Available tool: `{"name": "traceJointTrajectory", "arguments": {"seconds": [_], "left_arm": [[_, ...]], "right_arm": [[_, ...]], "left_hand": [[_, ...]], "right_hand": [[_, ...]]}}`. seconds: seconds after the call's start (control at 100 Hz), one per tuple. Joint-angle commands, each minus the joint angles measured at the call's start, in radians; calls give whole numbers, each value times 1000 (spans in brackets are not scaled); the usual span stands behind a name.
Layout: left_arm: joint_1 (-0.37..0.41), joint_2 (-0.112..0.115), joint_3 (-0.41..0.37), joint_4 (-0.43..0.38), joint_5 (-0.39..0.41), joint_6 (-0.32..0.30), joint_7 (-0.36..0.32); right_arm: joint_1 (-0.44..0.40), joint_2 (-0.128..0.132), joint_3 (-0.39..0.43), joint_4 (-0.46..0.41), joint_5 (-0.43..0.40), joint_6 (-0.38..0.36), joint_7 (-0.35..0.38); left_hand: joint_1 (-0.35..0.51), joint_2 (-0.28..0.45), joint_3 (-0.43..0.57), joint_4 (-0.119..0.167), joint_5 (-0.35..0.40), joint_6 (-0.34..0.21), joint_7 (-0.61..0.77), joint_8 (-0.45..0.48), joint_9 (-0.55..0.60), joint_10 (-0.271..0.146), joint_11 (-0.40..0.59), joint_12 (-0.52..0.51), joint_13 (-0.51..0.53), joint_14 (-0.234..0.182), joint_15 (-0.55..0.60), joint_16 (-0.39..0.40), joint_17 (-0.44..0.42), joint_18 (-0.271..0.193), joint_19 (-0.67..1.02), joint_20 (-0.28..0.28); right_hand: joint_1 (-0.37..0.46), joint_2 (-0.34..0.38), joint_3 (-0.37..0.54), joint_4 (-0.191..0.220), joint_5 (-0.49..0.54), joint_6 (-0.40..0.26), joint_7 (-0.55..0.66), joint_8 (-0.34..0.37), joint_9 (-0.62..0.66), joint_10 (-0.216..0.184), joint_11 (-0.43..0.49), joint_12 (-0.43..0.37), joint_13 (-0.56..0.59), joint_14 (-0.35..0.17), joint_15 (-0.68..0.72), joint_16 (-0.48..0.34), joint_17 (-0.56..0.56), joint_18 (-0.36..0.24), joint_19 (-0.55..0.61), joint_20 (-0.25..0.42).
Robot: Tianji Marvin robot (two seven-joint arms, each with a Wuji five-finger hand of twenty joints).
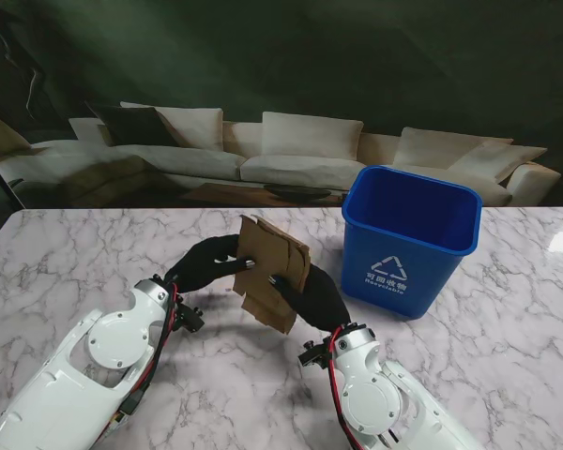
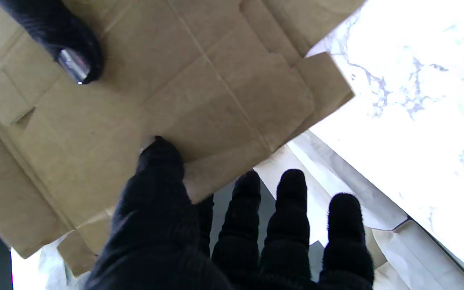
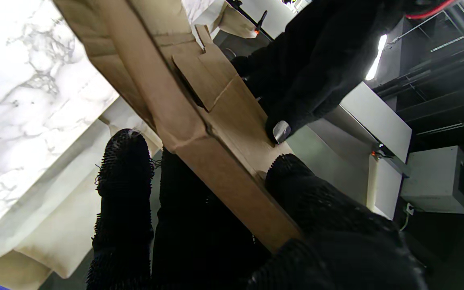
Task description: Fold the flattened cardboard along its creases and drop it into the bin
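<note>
The brown cardboard (image 1: 272, 272) is lifted off the marble table and held between both black-gloved hands, folded over and tilted. My left hand (image 1: 206, 262) pinches its left edge, thumb on the near face and fingers behind, as the left wrist view shows on the cardboard (image 2: 199, 100). My right hand (image 1: 314, 298) grips its right edge, thumb on one face and fingers on the other, with the folded cardboard (image 3: 199, 121) running between them. The blue bin (image 1: 408, 239) stands open just right of the cardboard, empty as far as I see.
The marble table (image 1: 103, 244) stretches left and right. Beyond its far edge are a pale sofa (image 1: 300, 155) and a dark wall. The bin carries a white recycling mark facing me.
</note>
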Motion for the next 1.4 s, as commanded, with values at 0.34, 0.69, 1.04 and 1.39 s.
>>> {"name": "traceJointTrajectory", "arguments": {"seconds": [0.34, 0.69, 1.04, 1.39], "left_arm": [[20, -9, -23, -21, -23, 35, -3], [26, -8, -39, -27, 34, 43, 19], [16, -14, -22, -2, 27, 57, 35], [18, -13, -22, -7, 11, 76, 20]], "right_arm": [[-9, -9, 44, -75, -56, -42, -41], [16, 33, 203, -199, -160, -89, 50], [26, 68, 412, -345, -46, -37, 268], [51, 100, 576, -334, -60, -30, 406]], "left_hand": [[-61, 122, 33, 64, -148, 74, -213, -144, -152, 40, -103, -89, -124, 25, -58, -75, -5, -46, -150, 7], [-52, 115, 36, 67, -89, 95, -181, -156, -90, 46, -80, -48, -93, 27, -30, -35, -1, -11, -81, 67], [-28, 97, 40, 69, -24, 94, -131, -73, 12, 30, -41, -16, -14, 32, 1, -7, 16, 17, -5, 88], [-32, 109, 38, 67, -23, 97, -140, -65, 25, 31, -33, -11, -6, 37, 3, -2, 10, 23, 1, 81]], "right_hand": [[77, 6, 126, -7, 199, -348, 86, 3, 98, -79, 111, 61, 66, 7, 35, 34, 38, 0, 5, 15], [72, -5, 139, -11, 229, -333, 78, 3, 106, -79, 98, 65, 69, 2, 20, 34, 34, -3, 2, 19], [62, -12, 141, -10, 255, -347, 61, 5, 116, -90, 67, 61, 73, -3, -12, 32, 21, -9, -6, 23], [57, -19, 147, -10, 276, -347, 44, 12, 126, -87, 40, 61, 72, 1, -36, 33, 8, 0, -12, 26]]}}
